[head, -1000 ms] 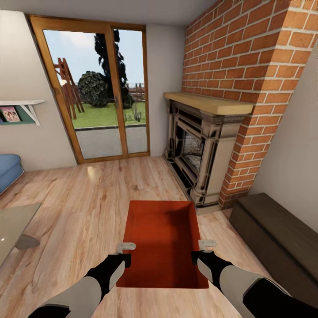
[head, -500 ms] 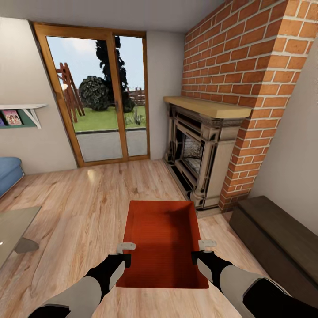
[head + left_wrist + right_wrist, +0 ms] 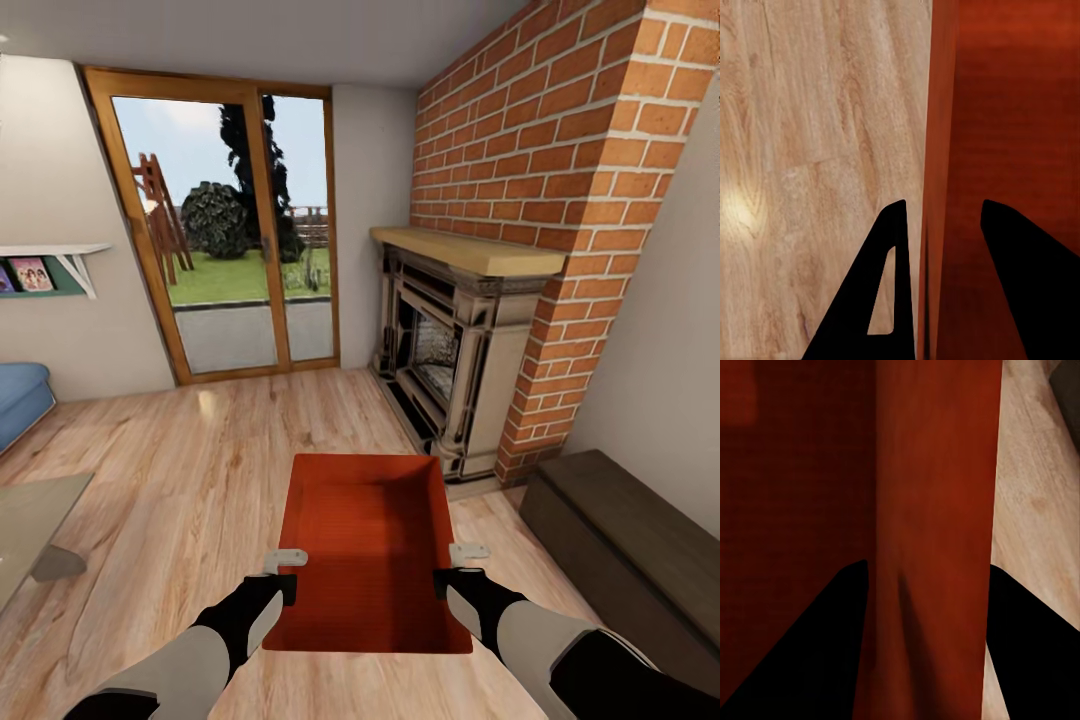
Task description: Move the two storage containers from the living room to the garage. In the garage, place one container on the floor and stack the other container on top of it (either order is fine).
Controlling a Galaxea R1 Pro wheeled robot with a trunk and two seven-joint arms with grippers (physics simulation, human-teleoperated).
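Observation:
One orange-red storage container (image 3: 365,540) hangs over the light wood plank flooring (image 3: 180,480) of the living room, carried between my two arms. My left gripper (image 3: 285,572) is shut on its left wall (image 3: 941,150), one finger outside and one inside. On the opposite side my right gripper (image 3: 462,567) is shut on the right wall (image 3: 934,472) in the same way. The bin is open-topped and shows nothing inside. The other container is out of view.
The red brick fireplace (image 3: 450,350) stands ahead on the right, with the long low dark-brown cabinet (image 3: 630,560) close at the right. Glass doors (image 3: 230,230) face me at the back. A glass table (image 3: 30,515) and blue sofa (image 3: 20,400) sit at the left.
The whole room has slid slightly down in the picture, so the camera has moved. The container stays in the same place between both grippers.

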